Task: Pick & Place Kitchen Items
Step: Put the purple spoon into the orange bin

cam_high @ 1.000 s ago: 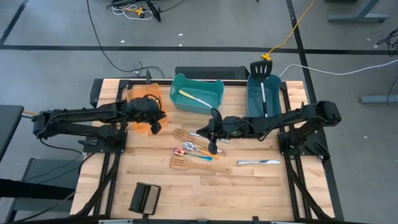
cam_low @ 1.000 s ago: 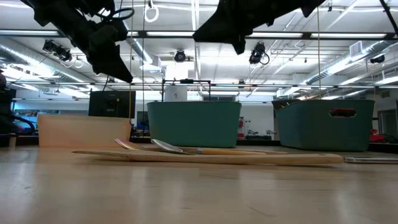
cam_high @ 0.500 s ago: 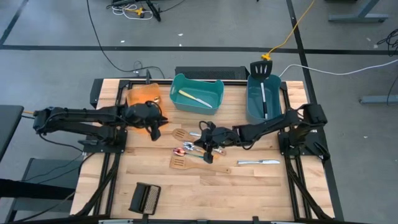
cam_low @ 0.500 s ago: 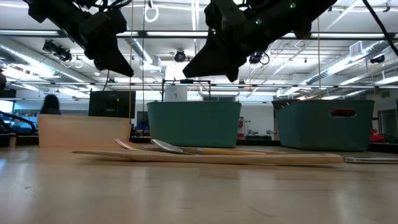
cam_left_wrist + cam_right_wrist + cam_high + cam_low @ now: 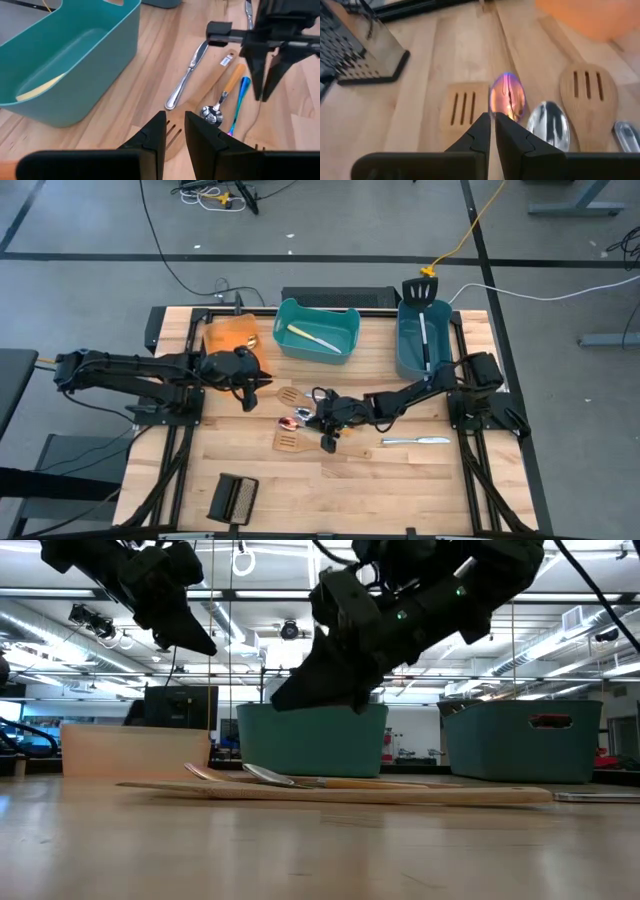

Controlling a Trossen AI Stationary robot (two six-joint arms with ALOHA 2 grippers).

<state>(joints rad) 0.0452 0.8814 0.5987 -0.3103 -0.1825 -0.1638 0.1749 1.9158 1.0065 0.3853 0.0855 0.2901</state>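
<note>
Right gripper [image 5: 327,442] is low over the utensil cluster mid-table, fingers [image 5: 485,131] nearly pressed together with only a thin slit between them, nothing pinched. In the right wrist view the tips sit just above the iridescent pink spoon [image 5: 507,97], between the lower wooden slotted spatula [image 5: 464,107] and a silver spoon bowl [image 5: 547,120]. Second wooden slotted spatula [image 5: 585,95] lies on the far side of the silver spoon.

Left gripper [image 5: 252,397] hovers near the orange bin [image 5: 228,334], beside the upper wooden spatula [image 5: 290,395]. Its fingers [image 5: 155,132] are close together with a narrow gap, holding nothing. Left wrist view looks past them at a silver table knife [image 5: 187,75], an orange-handled spoon [image 5: 220,100] and the wall of the teal bin [image 5: 90,75].

Items on the wooden table [image 5: 400,490]:
- lower wooden spatula [image 5: 292,442], cluster of spoons just above it
- one table knife [image 5: 415,441] lying alone near the right arm's base
- pale utensil [image 5: 312,338] inside the middle teal bin [image 5: 345,330]
- black slotted spatula [image 5: 420,290] standing in the right-hand dark teal bin [image 5: 405,345], head sticking out past the far rim

Box grater sits at the near edge, well apart from everything.
</note>
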